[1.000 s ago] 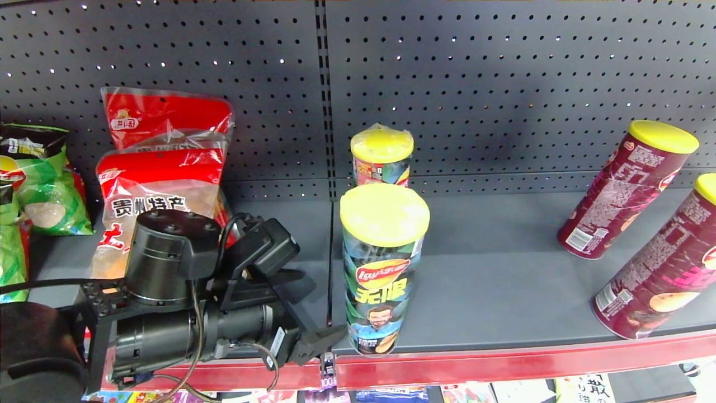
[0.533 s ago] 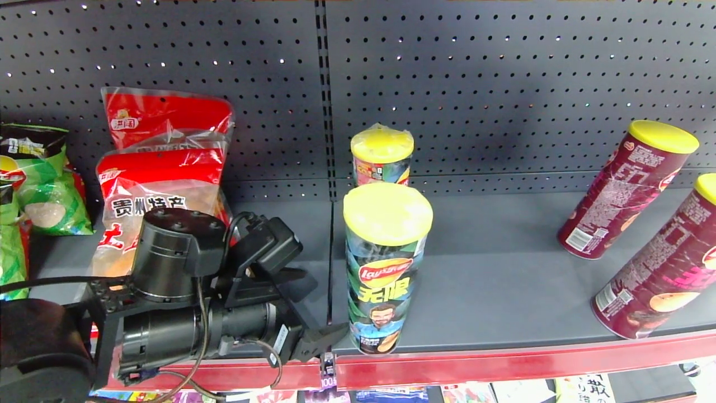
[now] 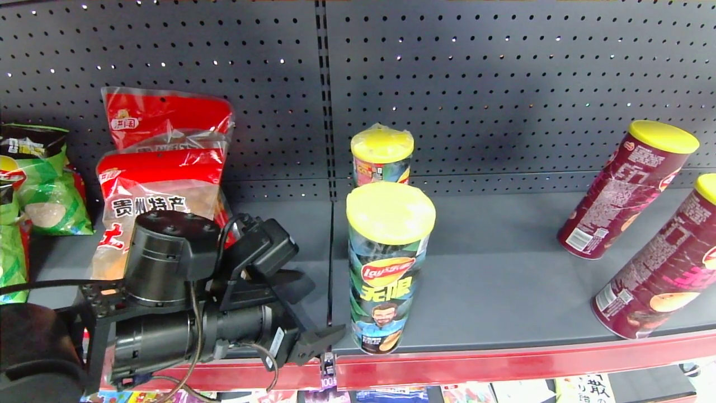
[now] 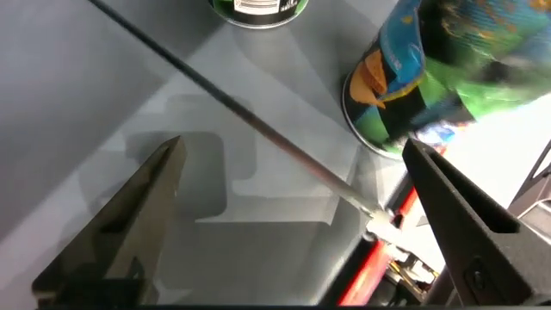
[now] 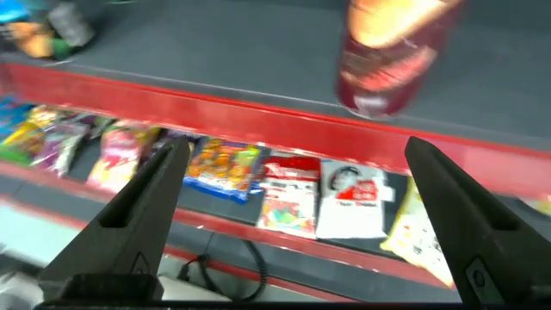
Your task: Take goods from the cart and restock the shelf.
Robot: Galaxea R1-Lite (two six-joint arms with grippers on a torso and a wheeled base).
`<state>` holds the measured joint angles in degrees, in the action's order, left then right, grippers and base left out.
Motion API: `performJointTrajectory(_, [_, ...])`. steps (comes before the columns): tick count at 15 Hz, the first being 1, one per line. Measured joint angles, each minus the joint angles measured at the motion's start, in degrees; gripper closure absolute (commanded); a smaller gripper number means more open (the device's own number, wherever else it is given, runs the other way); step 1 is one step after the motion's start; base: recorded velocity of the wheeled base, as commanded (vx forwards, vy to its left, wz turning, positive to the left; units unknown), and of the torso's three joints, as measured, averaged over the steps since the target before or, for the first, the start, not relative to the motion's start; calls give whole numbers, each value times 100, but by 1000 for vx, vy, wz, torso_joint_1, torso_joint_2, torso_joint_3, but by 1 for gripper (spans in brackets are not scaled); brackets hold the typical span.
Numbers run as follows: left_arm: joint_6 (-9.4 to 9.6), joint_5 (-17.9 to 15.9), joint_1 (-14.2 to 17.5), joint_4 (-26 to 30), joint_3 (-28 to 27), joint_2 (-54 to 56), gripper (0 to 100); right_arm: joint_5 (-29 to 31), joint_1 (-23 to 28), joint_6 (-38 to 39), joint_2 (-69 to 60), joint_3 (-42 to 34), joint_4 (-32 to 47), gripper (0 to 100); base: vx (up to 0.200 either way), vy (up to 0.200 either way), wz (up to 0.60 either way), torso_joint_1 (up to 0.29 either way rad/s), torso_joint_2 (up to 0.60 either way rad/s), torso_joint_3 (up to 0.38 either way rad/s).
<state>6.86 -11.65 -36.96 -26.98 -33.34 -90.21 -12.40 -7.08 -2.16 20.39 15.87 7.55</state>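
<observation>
Clearance was the concern. The left hand [image 3: 321,305] hung with its fingers apart just beside the tall yellow-lidded crisp can with green-and-blue print [image 3: 386,268]. That can stood upright at the front edge of the grey metal shelf with a red lip [image 3: 492,280], before a second yellow-lidded can [image 3: 382,154]. Drawing straight back, away from the can, seemed wisest, since a brush could tip it over the lip. The right hand [image 5: 293,164], fingers also apart, faced the red lip.

Front can [image 3: 386,268] on shelf [image 3: 492,280] near front edge; rear can [image 3: 381,154] directly behind. Bags [image 3: 156,173] at left. Tilted can [image 3: 626,187] far right, second tilted can [image 3: 660,268] before it. Left gripper [image 3: 316,308] just left of front can.
</observation>
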Motion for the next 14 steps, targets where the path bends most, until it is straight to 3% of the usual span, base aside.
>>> performJointTrajectory(3, [-35, 71, 66, 11, 396, 477, 0, -108, -328, 2, 689, 232, -208, 0, 0, 0, 0, 0, 0, 0])
performJointTrajectory(7, [-117, 183, 386, 46, 809, 1220, 0, -130, -769, 60, 1937, 339, -1028, 0, 0, 0, 0, 0, 0, 0])
performJointTrajectory(14, [-151, 229, 519, 54, 879, 1568, 0, -132, -1329, 686, 2770, 367, -1113, 0, 0, 0, 0, 0, 0, 0])
